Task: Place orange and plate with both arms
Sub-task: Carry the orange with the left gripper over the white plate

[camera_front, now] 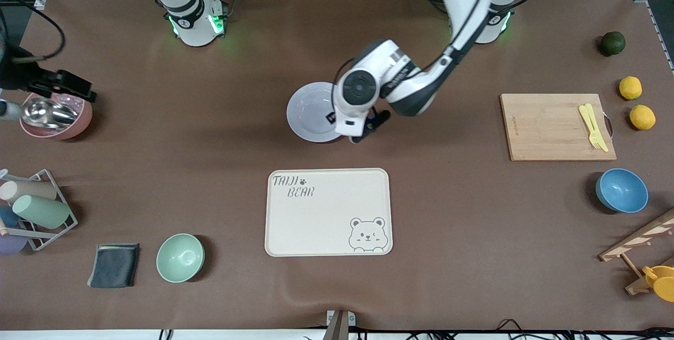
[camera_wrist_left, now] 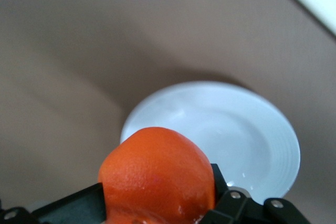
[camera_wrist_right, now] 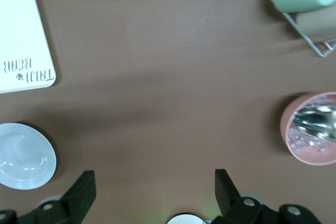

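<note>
My left gripper (camera_front: 367, 128) is shut on the orange (camera_wrist_left: 157, 177), a bright red-orange fruit that fills the space between the black fingers in the left wrist view. It hangs over the edge of the plate (camera_front: 310, 113) on the side toward the left arm's end. The hand hides the orange in the front view. The plate is pale lavender-white and empty, and it lies on the brown table farther from the front camera than the bear tray. It also shows in the left wrist view (camera_wrist_left: 236, 129) and the right wrist view (camera_wrist_right: 23, 156). My right gripper (camera_wrist_right: 152, 182) is open and empty, high over the table by its own base.
The cream bear tray (camera_front: 326, 211) lies nearer the camera than the plate. A wooden board (camera_front: 553, 127) with a yellow fork, two lemons (camera_front: 636, 103), a dark green fruit (camera_front: 612, 43) and a blue bowl (camera_front: 621, 190) are toward the left arm's end. A green bowl (camera_front: 180, 257), pink bowl (camera_front: 57, 115), cup rack (camera_front: 37, 208) and grey cloth (camera_front: 114, 265) are toward the right arm's end.
</note>
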`<state>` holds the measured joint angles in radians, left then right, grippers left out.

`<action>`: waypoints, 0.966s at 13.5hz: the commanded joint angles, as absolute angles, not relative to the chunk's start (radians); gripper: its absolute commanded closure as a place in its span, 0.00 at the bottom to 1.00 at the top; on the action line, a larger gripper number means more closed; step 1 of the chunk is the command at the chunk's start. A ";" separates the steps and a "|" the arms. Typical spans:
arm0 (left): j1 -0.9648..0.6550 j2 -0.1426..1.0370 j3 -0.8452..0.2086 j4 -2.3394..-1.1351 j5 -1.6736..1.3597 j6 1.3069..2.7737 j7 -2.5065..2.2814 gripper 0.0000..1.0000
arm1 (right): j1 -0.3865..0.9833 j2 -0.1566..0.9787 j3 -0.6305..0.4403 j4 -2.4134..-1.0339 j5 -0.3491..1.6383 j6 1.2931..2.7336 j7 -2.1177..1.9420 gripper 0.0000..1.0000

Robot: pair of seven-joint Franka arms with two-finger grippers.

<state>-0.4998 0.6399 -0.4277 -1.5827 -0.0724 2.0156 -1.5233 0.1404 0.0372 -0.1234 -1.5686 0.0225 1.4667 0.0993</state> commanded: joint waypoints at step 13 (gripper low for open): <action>-0.736 0.793 -0.279 -1.539 -0.077 2.209 -1.614 1.00 | 0.307 0.340 -0.129 -1.457 0.139 1.608 0.104 0.00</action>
